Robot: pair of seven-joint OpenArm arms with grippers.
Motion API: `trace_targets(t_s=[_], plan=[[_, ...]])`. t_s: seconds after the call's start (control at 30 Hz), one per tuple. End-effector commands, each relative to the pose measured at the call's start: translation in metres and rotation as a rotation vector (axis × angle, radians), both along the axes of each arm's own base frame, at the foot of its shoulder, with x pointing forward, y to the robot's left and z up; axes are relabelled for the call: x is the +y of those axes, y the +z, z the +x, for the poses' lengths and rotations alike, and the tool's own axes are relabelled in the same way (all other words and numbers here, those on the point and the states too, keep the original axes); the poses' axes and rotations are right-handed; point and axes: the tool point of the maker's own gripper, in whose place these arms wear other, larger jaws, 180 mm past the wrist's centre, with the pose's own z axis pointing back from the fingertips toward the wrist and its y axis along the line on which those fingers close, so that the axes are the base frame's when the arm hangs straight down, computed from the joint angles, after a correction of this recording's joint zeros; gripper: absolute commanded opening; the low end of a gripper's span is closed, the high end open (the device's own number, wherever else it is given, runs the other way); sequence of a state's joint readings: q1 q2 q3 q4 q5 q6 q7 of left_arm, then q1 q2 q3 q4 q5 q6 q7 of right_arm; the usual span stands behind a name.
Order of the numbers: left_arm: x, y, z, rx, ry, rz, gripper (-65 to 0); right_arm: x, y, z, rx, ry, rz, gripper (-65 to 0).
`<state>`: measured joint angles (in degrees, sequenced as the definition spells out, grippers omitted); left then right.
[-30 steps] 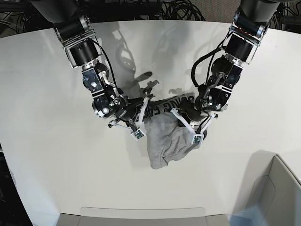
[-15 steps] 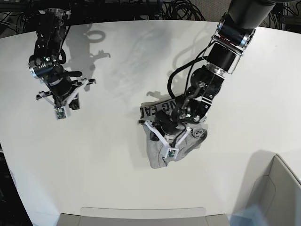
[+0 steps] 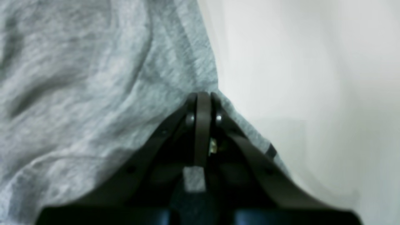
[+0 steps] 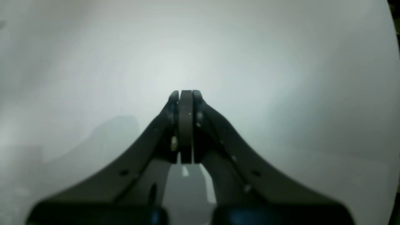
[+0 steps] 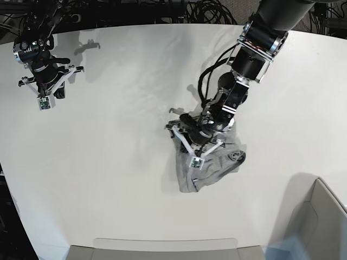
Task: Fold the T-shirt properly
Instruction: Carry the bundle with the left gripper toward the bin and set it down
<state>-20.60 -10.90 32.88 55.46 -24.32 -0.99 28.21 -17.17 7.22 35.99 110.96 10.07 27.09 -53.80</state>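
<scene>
Two arms are in view over a white, smooth, matte table [image 5: 108,179] with a curved far edge. No brand, label or lettering can be read in any current view; the cloth shows only its plain side.

Item under task: the T-shirt [image 5: 209,168], heather-grey soft knit with a fine mottled weave, lies bunched in a rumpled, roughly wedge-shaped heap slightly right of the table's centre in the base view. Folds and creases run across it; one hemmed edge with a stitched band shows in the left wrist view [image 3: 78,78], and a small dark mark sits on that edge beside the gripper frame.

Left gripper [image 5: 184,142]: black, with white angular brackets, set low on the upper-left part of the heap. In the left wrist view [image 3: 203,95] its jaws are pressed together at the cloth's edge, where grey fabric meets bare table. Whether any fabric is pinched between the tips cannot be told.

Right gripper [image 5: 46,89]: near the table's far left corner in the base view, well apart from the garment. In the right wrist view [image 4: 186,93] its dark jaws are pressed flat together above bare table, holding nothing.

Dark cables lie beyond the far edge.
</scene>
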Motion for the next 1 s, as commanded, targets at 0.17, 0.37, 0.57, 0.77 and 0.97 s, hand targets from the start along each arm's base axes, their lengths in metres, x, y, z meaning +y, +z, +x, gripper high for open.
trace_targets(t_s=[0.17,0.37,0.57,0.77,0.97], plan=[[0.141,-0.051,-0.065,0.232,0.047,0.286,-65.0,0.004,0.009,0.007,-0.039,0.029,-0.005,-65.0],[0.163,-0.042,-0.065,0.215,0.049,0.325,-65.0,0.02,0.008,0.012,-0.039,0.076,0.007,-65.0],[0.139,0.015,-0.024,0.031,0.036,0.257,-65.0,0.024,0.023,0.031,-0.097,0.094,0.003,-65.0],[0.163,0.152,0.023,-0.339,0.203,0.122,-65.0,0.042,0.047,0.051,-0.162,0.187,-0.035,-65.0],[0.168,0.226,-0.02,-0.541,0.231,0.093,-65.0,0.055,0.057,0.041,-0.184,0.228,-0.054,-65.0]])
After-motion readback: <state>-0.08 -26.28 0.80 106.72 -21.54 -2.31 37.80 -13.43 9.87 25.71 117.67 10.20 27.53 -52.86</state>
